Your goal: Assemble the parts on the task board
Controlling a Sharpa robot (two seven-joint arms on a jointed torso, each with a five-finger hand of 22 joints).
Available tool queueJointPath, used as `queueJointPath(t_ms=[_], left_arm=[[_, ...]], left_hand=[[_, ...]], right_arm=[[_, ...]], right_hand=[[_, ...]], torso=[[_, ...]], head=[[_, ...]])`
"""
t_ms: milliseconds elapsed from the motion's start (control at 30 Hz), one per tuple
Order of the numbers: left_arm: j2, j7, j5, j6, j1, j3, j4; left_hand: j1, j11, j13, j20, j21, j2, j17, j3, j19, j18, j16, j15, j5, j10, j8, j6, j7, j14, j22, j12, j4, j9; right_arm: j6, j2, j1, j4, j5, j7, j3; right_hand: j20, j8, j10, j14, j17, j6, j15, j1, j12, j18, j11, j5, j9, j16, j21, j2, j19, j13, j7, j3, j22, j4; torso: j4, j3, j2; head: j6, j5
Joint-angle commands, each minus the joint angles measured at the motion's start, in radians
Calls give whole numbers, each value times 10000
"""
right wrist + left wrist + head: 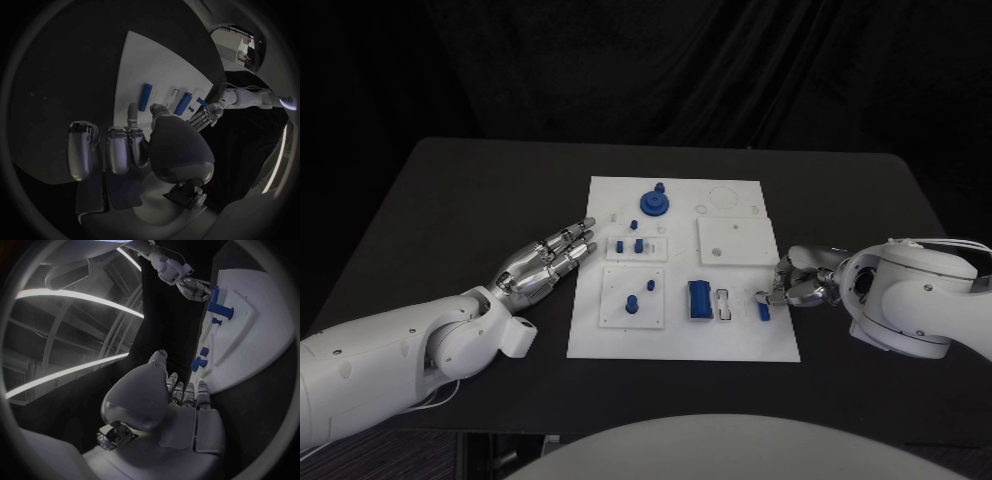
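The white task board (682,335) lies mid-table. On it are a round blue knob with a peg (653,203), small blue pieces (630,243), a blue piece on a lower plate (632,303), a blue block (698,300) and a slim blue pin (764,310). My left hand (553,258) hovers at the board's left edge, fingers straight and apart, holding nothing. My right hand (798,285) sits at the board's right edge, its fingertips just above the pin. In the right wrist view the pin (145,96) lies loose on the board (144,60), beyond my right hand (134,145).
A white square plate (734,240) sits raised on the board's upper right, with a white strip (724,303) beside the blue block. Black table (473,200) surrounds the board. The left wrist view shows the board (262,305) and my right hand (194,287) beyond it.
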Motion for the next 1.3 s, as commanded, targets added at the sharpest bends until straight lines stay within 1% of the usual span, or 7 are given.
queueJointPath(t_ms=[33,433,667,800,1100,1200,1300], left_arm=[[19,1,10,17,-19,-8,-20],[49,-46,10,92,-20,-8,-79],[95,-81,10,144,-21,-8,-119],[103,-101,10,170,-22,-8,-129],[122,-159,10,235,-27,-8,-144],[136,-150,10,243,-30,-8,-150],[135,-141,10,241,-33,-8,-151]], left_hand=[[-8,50,1,89,-42,55,-10,26,6,-40,-36,48,47,13,26,29,26,-3,-10,-4,-19,10],[-11,66,4,95,-41,61,-10,34,7,-39,-36,51,48,23,24,21,36,-3,-6,-1,-23,9],[-14,84,6,99,-41,70,-10,44,7,-37,-36,54,49,28,22,9,50,-3,-5,1,-27,7],[-14,84,6,99,-41,70,-10,44,7,-37,-36,54,49,28,22,9,50,-3,-5,1,-27,7],[-43,208,16,127,-38,92,-10,82,11,-26,-36,69,45,66,32,70,159,-3,-1,11,-51,14],[-44,215,15,128,-38,93,-10,85,12,-26,-36,70,47,65,30,57,165,-3,2,11,-53,13],[-44,215,15,128,-38,93,-10,85,12,-26,-36,70,47,65,30,57,165,-3,2,11,-53,13]], right_arm=[[133,96,-96,-44,-560,-228,-2],[266,455,-259,-226,-481,-263,-2],[530,610,-397,-391,-467,-320,-2],[555,682,-468,-454,-461,-335,-1],[488,876,-557,-674,207,-396,0],[132,902,-570,-726,610,-379,1],[-365,861,-576,-718,1233,-300,3]], right_hand=[[-91,-91,1041,1053,2634,54,-83,-89,27,-127,-54,-145,-34,29,33,48,575,2627,15,-92,2274,-7],[-86,-299,1041,1053,2634,60,-68,-101,27,-113,-33,-533,-117,29,-18,132,551,2627,39,-171,2254,-56],[-81,-780,1041,1053,2634,2,-65,1118,27,-81,-25,628,-334,29,-141,227,490,2627,55,348,2210,-577],[-71,-1010,1041,1053,2634,38,-44,1446,27,-75,6,756,-461,29,-171,213,475,2627,98,588,2200,-738],[-29,-1399,1041,1053,2634,277,-3,1883,27,-55,50,845,-682,29,-248,50,441,2627,139,1029,2174,-1068],[-42,-1427,1041,1052,2630,409,-26,2255,27,-46,24,749,-692,28,-280,72,427,2627,112,1339,2163,-1383],[-64,-1485,1041,1050,2619,550,-22,2446,27,-48,19,-117,-698,24,-272,47,432,2627,122,1998,2168,-1694]], torso=[[-48,-4,3],[-23,0,-9],[-7,0,-14],[-14,-22,-16],[-28,-6,-24],[-22,5,-31],[-26,9,-27]], head=[[1,55],[1,81],[1,63],[1,94],[1,104],[1,120],[1,144]])
